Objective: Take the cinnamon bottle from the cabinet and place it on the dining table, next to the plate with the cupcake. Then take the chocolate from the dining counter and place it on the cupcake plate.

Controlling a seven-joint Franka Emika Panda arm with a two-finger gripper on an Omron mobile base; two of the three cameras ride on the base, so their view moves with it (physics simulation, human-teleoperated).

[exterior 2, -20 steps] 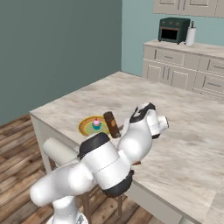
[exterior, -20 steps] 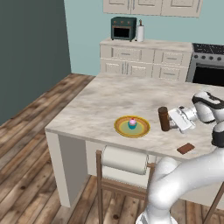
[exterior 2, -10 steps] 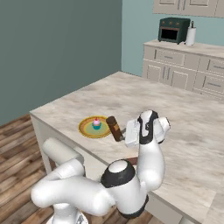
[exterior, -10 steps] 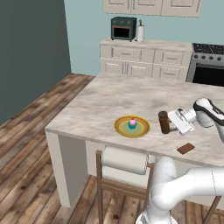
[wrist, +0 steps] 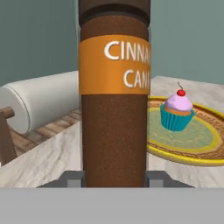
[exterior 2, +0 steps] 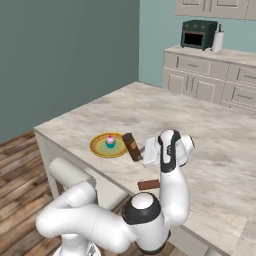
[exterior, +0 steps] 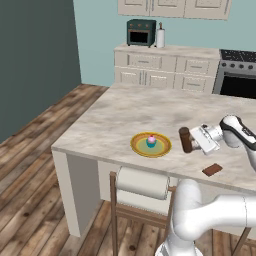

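Cinnamon bottle (wrist: 114, 92) leans toward the plate between the two dark fingertips (wrist: 72, 179) of the hand (exterior: 196, 145), which grips it low on its brown body, close to the bench (exterior: 125, 115). Its orange label faces the hand camera. From the base cameras the bottle sits just beside the yellow plate (exterior: 140, 148), on the plate's arm side, near the bench's front edge. On that plate's teal centre stands the cupcake (wrist: 176, 111) with pink topping and a red cherry. Flat brown chocolate (exterior: 212, 170) lies on the bench close to the front edge, apart from the plate. A chair's pale rolled backrest (exterior: 142, 183) is tucked under the bench edge below the plate.
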